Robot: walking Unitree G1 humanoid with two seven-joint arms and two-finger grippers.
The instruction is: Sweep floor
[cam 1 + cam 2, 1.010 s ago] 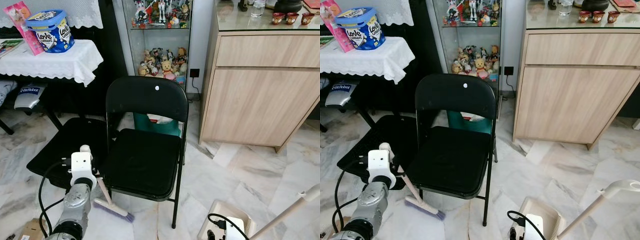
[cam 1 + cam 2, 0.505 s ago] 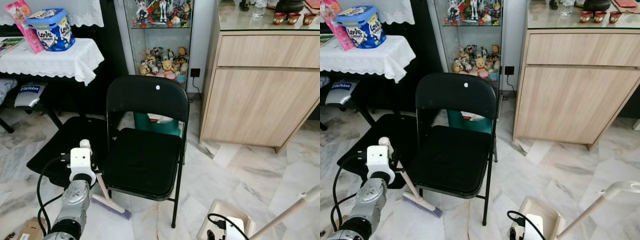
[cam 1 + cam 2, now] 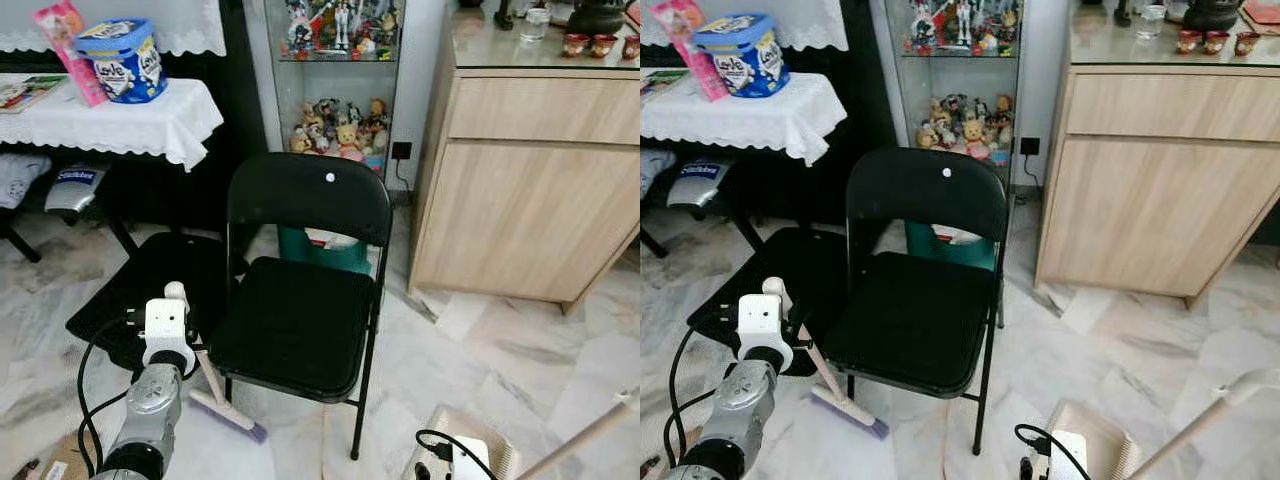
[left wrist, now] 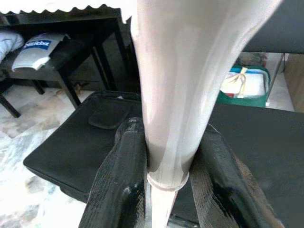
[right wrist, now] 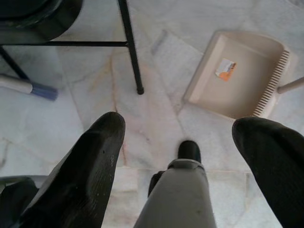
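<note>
My left gripper is shut on the pale handle of a broom. In the eye views the left arm rises at the lower left, and the broom slants down from it. The brush head, with purple bristles, rests on the marble floor under the front left corner of a black folding chair. A beige dustpan lies on the floor at the lower right, and its long handle runs off to the right. My right gripper hangs open above the floor, near the dustpan, with nothing between its fingers.
A black bag lies left of the chair. Behind it stands a table with a white cloth. A glass cabinet of toys is behind the chair, and a wooden sideboard is at the right. A chair leg stands near the right gripper.
The camera has shifted a little, so the whole scene sits slightly further right. The broom head and both arms keep about the same place relative to the chair.
</note>
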